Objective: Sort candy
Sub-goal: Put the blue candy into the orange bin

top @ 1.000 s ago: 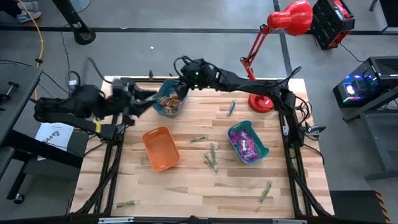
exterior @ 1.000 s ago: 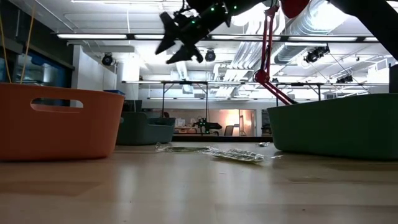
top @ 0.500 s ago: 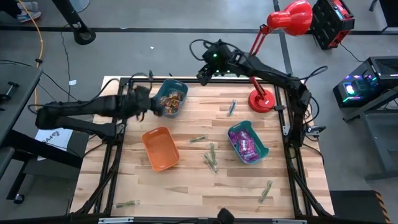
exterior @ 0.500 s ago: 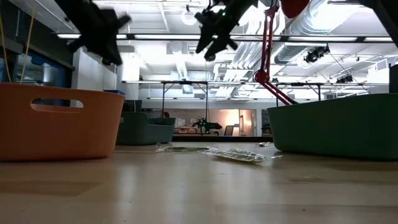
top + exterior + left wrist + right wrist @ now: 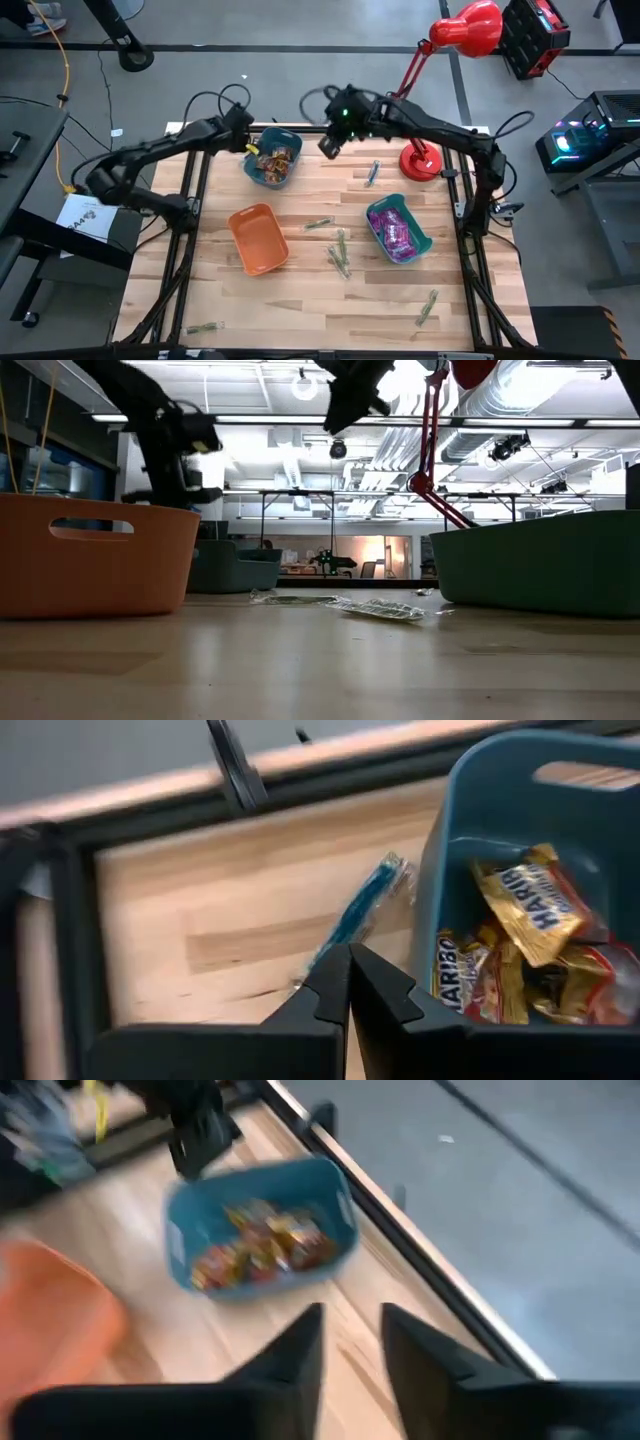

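Note:
My left gripper (image 5: 248,143) (image 5: 348,955) is shut and hovers at the far left corner of the blue bin (image 5: 296,150), which holds orange-yellow candy packets (image 5: 530,910). A thin blue-green stick candy (image 5: 362,905) lies flat on the table against the bin's outer wall (image 5: 440,870), just beyond the fingertips. My right gripper (image 5: 328,148) (image 5: 350,1330) hangs open and empty above the table's far edge, right of the blue bin. Purple packets (image 5: 397,235) fill the teal bin (image 5: 424,240).
An orange bin (image 5: 245,215) stands left of centre. Loose green stick candies lie mid-table (image 5: 340,252), at the near right (image 5: 428,305) and near left (image 5: 205,327). A red desk lamp (image 5: 420,160) stands at the far right.
My left gripper has turned and come down to the blue bin's far left corner. My right gripper has gone from above the blue bin toward the table's right and has risen.

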Action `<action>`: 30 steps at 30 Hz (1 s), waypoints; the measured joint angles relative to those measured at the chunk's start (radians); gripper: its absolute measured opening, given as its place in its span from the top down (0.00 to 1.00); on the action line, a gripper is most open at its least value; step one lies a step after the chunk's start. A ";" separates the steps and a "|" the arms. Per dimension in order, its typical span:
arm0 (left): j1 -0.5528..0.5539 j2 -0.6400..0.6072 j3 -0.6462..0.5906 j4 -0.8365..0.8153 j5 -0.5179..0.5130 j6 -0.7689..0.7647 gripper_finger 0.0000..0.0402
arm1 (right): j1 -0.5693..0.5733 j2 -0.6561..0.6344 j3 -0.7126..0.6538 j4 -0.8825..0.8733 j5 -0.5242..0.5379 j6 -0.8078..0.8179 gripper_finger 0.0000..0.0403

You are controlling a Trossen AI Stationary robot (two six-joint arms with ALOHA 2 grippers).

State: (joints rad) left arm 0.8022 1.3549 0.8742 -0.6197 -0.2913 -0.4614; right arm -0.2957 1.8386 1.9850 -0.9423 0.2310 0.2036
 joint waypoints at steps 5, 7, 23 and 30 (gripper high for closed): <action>0.051 0.090 0.000 0.048 0.080 0.002 1.00 | 0.066 -0.042 0.000 -0.134 0.052 0.007 0.96; 0.056 0.112 0.000 0.053 0.088 0.002 1.00 | 0.087 -0.068 0.000 -0.189 0.069 0.037 0.98; -0.176 0.151 0.000 0.254 0.202 -0.145 1.00 | 0.214 -0.306 0.000 -0.378 0.328 0.252 1.00; -0.021 0.122 0.002 0.140 0.152 -0.044 1.00 | 0.213 -0.321 0.000 -0.378 0.315 0.270 1.00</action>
State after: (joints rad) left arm 0.7812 1.4767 0.8762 -0.4796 -0.1396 -0.5052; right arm -0.0822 1.5173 1.9850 -1.3205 0.5456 0.4738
